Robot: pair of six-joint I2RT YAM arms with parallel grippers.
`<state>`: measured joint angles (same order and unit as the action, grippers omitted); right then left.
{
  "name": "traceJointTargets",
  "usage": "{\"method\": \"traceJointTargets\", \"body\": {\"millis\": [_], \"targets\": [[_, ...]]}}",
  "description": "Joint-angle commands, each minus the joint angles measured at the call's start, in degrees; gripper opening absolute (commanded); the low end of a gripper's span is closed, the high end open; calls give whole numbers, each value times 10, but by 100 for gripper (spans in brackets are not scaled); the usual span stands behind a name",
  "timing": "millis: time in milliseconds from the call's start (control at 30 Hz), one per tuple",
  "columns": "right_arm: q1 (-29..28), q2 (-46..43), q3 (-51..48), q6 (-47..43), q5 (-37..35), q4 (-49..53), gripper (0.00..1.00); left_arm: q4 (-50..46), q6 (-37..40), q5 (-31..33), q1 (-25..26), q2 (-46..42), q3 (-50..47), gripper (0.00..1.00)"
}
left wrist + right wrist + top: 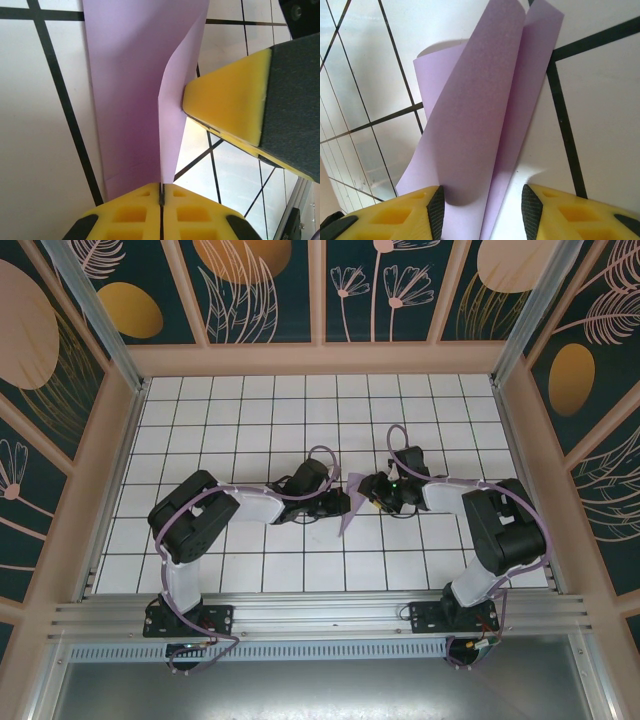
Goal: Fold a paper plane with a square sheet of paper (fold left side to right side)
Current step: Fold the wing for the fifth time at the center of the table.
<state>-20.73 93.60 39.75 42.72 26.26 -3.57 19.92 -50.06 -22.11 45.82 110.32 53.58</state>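
The lavender sheet of paper (350, 515) is folded lengthwise into a narrow, pointed shape at the middle of the table, between the two arms. My left gripper (338, 502) reaches it from the left. In the left wrist view its yellow fingers (130, 215) are pressed together, and a raised flap of the paper (130, 90) is pinched in the seam of the left gripper (161, 192). A yellow finger of the right arm (230, 100) touches that flap's edge. My right gripper (482, 212) stands open astride the paper (480, 115), with its left pad (436, 210) against a curled layer.
The table is white tiles with black grid lines (250, 430), walled by a wooden frame (320, 358). An aluminium rail (320, 615) runs along the near edge, where both arm bases sit. Open tiles lie all round the paper.
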Motion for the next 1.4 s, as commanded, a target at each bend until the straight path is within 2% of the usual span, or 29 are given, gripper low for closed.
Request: {"method": "traceJointTargets", "body": {"millis": [0, 533, 633, 767, 867, 1367], "targets": [[-7, 0, -12, -34, -11, -39, 49, 25, -8, -9, -9, 10, -14, 9], [17, -93, -17, -64, -22, -27, 49, 40, -11, -43, -12, 36, -4, 8], [18, -88, -12, -65, -10, -30, 46, 35, -11, -38, -12, 35, -3, 8], [17, -66, -7, -57, 16, -49, 35, 33, -11, -38, -12, 37, -1, 7], [9, -49, 3, -55, 19, -52, 30, 31, -10, -38, -12, 37, 0, 7], [-29, 17, 34, -48, 8, -54, 29, 18, -8, -40, -12, 51, 10, 7]]}}
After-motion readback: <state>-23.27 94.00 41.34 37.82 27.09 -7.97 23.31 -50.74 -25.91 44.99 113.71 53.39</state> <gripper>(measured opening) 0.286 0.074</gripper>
